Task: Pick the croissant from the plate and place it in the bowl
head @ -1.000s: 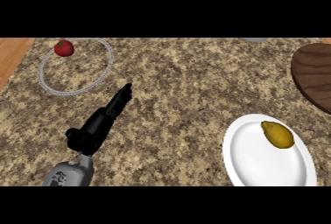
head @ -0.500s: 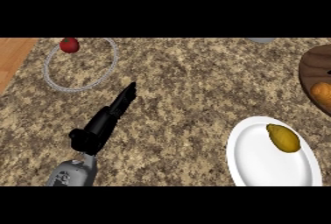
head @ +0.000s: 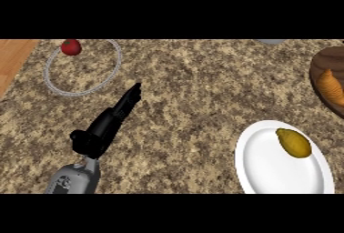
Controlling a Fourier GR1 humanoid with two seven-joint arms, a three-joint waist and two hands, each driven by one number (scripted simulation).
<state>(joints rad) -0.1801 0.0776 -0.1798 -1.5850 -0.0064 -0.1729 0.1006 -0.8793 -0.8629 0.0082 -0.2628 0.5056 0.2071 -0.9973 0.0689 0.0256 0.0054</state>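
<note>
A yellow fruit (head: pixel 293 142) lies on the upper right part of a white plate (head: pixel 269 170) at the lower right. The bowl (head: pixel 46 75) is the dark wooden dish at the right edge, with the orange croissant in it. A clear glass ring is at the upper left, with a small red fruit (head: pixel 70 46) at its far edge. My left hand (head: pixel 107 125) comes in from the lower left, fingers straight and pointing up-right, its tips just below the glass ring's right rim. It holds nothing and is far from the plate. My right hand does not show.
A grey object (head: pixel 272 41) peeks in at the top. The counter's wooden edge (head: pixel 13 59) runs along the upper left.
The left hand has crept slightly up and to the right. The view has shifted a little, and the croissant now lies in the bowl.
</note>
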